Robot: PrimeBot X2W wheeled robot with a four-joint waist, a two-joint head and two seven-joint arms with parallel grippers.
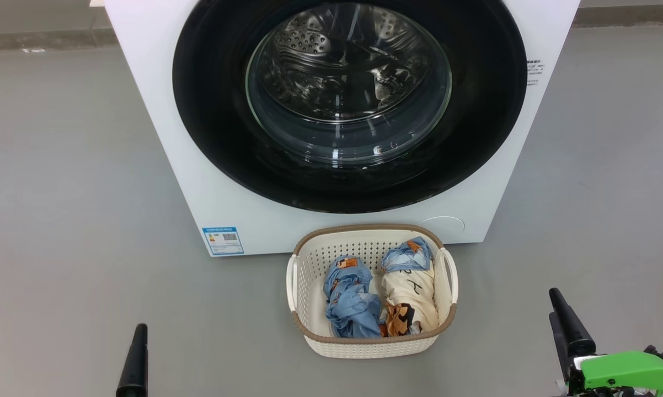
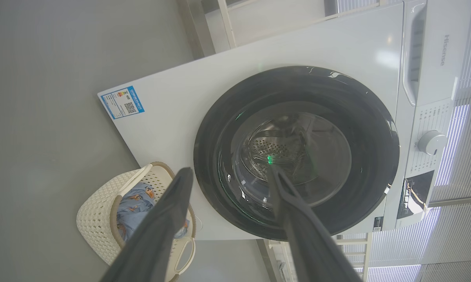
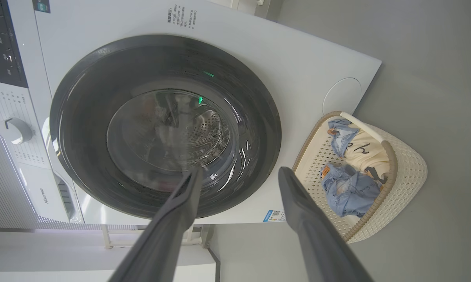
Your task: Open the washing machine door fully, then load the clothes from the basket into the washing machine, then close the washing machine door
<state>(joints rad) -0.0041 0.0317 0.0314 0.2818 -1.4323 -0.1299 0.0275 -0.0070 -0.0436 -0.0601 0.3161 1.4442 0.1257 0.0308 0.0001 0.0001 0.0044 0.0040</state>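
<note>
The white washing machine (image 1: 160, 138) stands in front of me with its door (image 1: 210, 110) shut, the black rim flat against the front. The steel drum shows through the glass window (image 1: 348, 82). The cream basket (image 1: 364, 229) sits on the floor touching the machine's base. Inside it lie a light blue bundle (image 1: 351, 300) on the left and a cream patched bundle (image 1: 408, 298) on the right. My left gripper (image 2: 229, 168) is open and empty, well back from the door. My right gripper (image 3: 240, 170) is also open and empty, low at the basket's right.
Grey floor (image 1: 61, 193) spreads on both sides of the machine and basket. A blue label (image 1: 223, 240) marks the machine's lower left. A round service flap (image 1: 444, 223) sits at the lower right. The control panel with a knob (image 2: 431, 141) is above the door.
</note>
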